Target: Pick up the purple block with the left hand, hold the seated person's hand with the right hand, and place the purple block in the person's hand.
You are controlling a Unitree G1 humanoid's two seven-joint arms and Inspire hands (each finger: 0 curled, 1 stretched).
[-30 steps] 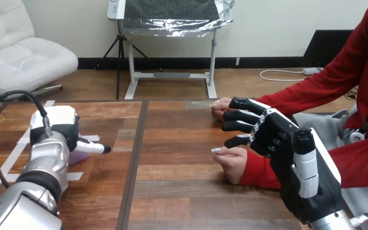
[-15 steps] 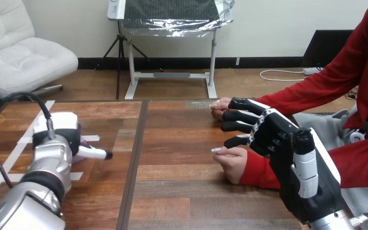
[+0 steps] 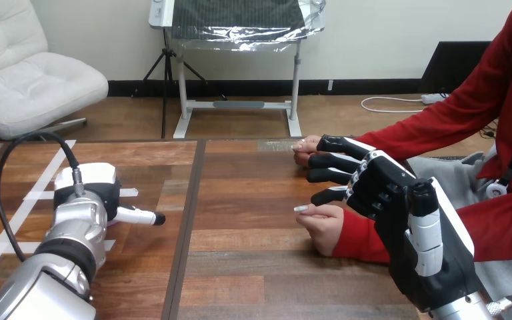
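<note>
"Two robot hands are marked here. Where does the left hand (image 3: 97,193) lie?" asks the reader.

"On the left half of the wooden table (image 3: 253,267), low over the boards and just beside a strip of white tape (image 3: 128,192). Its white-shelled back faces the camera, so it cannot be told whether the hand is spread or closed."

"And the purple block?"

"Only a sliver of it can be made out. The back of the left hand hides the rest."

"What of the right hand (image 3: 387,187)?"

"It reaches in from the lower right, its palm turned toward the left. Its fingers (image 3: 333,160) are partly bent, and they pinch nothing."

"How does it stand to the person?"

"The upper fingers only seem to meet the person's farther hand (image 3: 302,148), which rests on the table near the far edge. The lowest finger hangs well above the person's nearer hand (image 3: 323,227), a loose fist on the boards. No finger is seen curled round either one. Both of the person's hands are well apart from the left hand."
</note>
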